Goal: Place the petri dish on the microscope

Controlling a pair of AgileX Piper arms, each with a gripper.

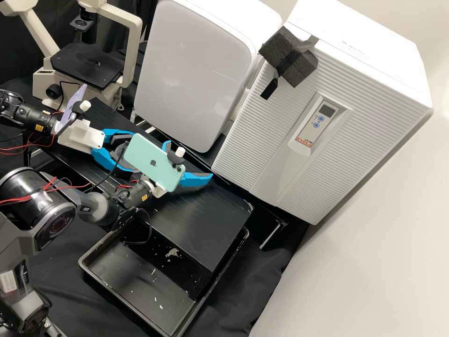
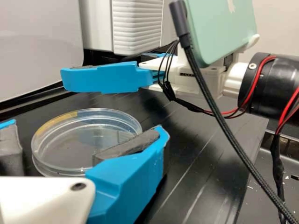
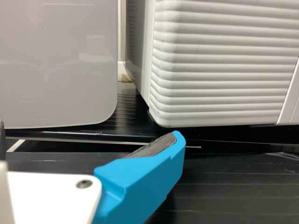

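Clear petri dish (image 2: 86, 140) lies flat on the bench (image 2: 205, 158), round face level | left tool (image 1: 131, 152) gapes wide around it, gripping nothing | right tool (image 1: 189, 159) open, empty, close by | microscope (image 1: 89, 65) stands near a white cabinet (image 1: 196, 70)

Black bench top (image 1: 201, 229), scuffed with pale streaks, clear round petri dish (image 2: 70, 149) lying flat on it
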